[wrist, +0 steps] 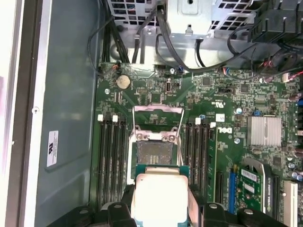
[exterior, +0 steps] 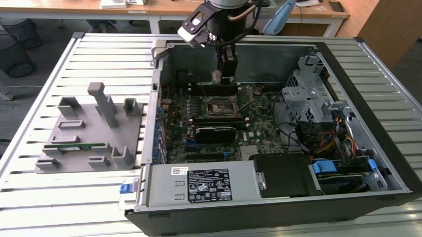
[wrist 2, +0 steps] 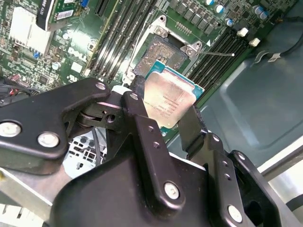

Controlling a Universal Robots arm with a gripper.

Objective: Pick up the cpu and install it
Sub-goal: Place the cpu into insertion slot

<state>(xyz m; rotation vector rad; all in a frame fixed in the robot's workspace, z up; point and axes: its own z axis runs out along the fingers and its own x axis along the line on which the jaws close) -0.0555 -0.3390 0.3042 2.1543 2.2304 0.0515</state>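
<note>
The cpu, a flat square chip with a silvery top and green rim, is held between my gripper's black fingers. My gripper is shut on it, hanging inside the open computer case a little above the motherboard. In the exterior view the gripper is just behind the black square socket. In the first wrist view the cpu sits right beside the open socket, whose metal load plate is flipped back. In the second wrist view the socket lies just past the chip's edge.
Memory slots flank the socket on both sides. A drive cage and cables stand at the exterior view's right, a power supply at the front. A grey fixture with a green memory stick rests on the slatted table.
</note>
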